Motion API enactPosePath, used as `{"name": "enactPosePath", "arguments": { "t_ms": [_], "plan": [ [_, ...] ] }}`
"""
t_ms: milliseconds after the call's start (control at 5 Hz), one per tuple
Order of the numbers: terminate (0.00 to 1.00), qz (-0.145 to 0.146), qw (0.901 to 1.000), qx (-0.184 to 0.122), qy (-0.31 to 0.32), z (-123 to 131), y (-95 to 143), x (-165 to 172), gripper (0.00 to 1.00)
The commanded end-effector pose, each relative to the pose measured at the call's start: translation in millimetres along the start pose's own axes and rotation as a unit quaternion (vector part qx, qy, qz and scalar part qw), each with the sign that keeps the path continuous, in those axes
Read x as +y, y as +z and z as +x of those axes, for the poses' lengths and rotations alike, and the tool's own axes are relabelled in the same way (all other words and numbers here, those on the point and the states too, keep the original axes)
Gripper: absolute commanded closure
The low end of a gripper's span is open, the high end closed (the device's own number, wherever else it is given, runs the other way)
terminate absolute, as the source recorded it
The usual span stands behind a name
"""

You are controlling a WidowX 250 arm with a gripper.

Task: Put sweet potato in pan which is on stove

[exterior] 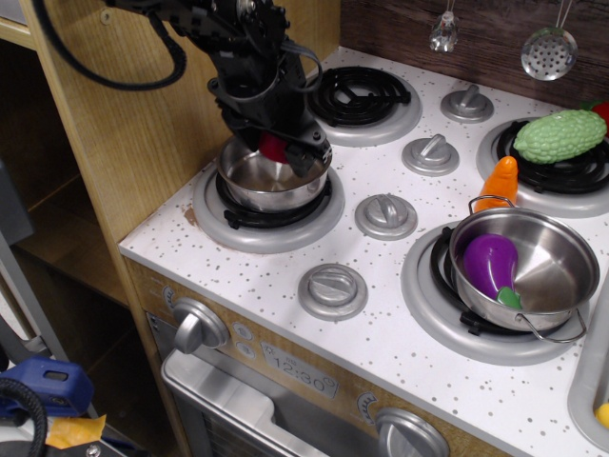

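The sweet potato (274,148), glossy dark red, shows as a small patch between the black fingers of my gripper (278,145). The gripper is shut on it and holds it just over the back half of the pan (271,183), a small shiny steel pot. The pan sits on the front-left burner of the stove (400,276), a white speckled cooktop. The pan's inside shows bare steel in front of the gripper. The arm hides the pan's wire handle and back rim.
A wider steel pan (547,271) on the front-right burner holds a purple eggplant (490,265). An orange carrot (501,183) and a green bumpy vegetable (559,135) lie at the back right. Grey knobs (385,215) stand mid-stove. A wooden wall (143,124) is at the left.
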State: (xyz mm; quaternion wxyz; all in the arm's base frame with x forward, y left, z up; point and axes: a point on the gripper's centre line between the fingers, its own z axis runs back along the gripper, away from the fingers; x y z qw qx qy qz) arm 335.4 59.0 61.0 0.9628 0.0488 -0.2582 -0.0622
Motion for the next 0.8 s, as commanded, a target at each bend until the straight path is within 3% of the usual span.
{"name": "enactPosePath", "arguments": {
  "t_ms": [0, 400, 600],
  "plan": [
    [0.00, -0.004, 0.9996, -0.028, -0.008, 12.0, -1.4, 7.6, 0.00],
    [0.00, -0.015, 0.9992, -0.036, -0.009, 8.7, -5.1, 7.2, 0.00],
    [1.00, -0.015, 0.9992, -0.036, -0.009, 8.7, -5.1, 7.2, 0.00]
  ]
}}
